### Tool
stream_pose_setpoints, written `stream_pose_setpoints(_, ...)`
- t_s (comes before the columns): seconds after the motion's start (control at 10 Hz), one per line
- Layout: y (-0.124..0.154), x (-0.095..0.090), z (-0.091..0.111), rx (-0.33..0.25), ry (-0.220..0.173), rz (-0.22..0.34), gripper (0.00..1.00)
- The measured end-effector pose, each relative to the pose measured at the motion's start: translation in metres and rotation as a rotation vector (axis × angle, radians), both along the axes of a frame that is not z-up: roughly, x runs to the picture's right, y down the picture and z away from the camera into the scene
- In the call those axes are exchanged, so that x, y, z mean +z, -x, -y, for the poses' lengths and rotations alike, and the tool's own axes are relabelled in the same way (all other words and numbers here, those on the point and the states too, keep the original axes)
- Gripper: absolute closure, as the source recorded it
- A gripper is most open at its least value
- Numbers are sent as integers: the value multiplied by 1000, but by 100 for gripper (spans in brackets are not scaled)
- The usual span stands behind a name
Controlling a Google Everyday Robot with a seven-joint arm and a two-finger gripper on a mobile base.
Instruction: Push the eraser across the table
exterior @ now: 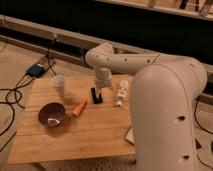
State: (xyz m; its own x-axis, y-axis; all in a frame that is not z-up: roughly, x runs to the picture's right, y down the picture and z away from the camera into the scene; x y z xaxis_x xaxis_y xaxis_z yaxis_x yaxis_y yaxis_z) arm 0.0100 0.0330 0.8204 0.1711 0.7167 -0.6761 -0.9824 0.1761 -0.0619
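Note:
The eraser [95, 95] is a small black block lying on the wooden table [85, 132], just right of the table's middle. My gripper [101, 88] hangs at the end of the white arm, right above and slightly right of the eraser, well clear of it. The big white arm [165, 100] fills the right side of the view and hides the table's right part.
A purple bowl [52, 114] sits at the left front. An orange carrot-like piece [79, 108] lies between bowl and eraser. A clear cup [59, 84] stands at the back left. A white tube-shaped marker [120, 93] lies right of the eraser. Cables [15, 95] run on the floor left.

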Motion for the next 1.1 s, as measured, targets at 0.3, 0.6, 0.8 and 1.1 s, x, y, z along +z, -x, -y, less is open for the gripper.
stream_pose_setpoints(0.3,-8,28,4,-32,15,5,35)
stream_pose_setpoints(0.6,-4,52,8,-66,21,18,35)
stream_pose_setpoints(0.8,-3,69,12,-78,19,28,35)
stream_pose_setpoints(1.1,-3,97,20,-85,13,51,35)
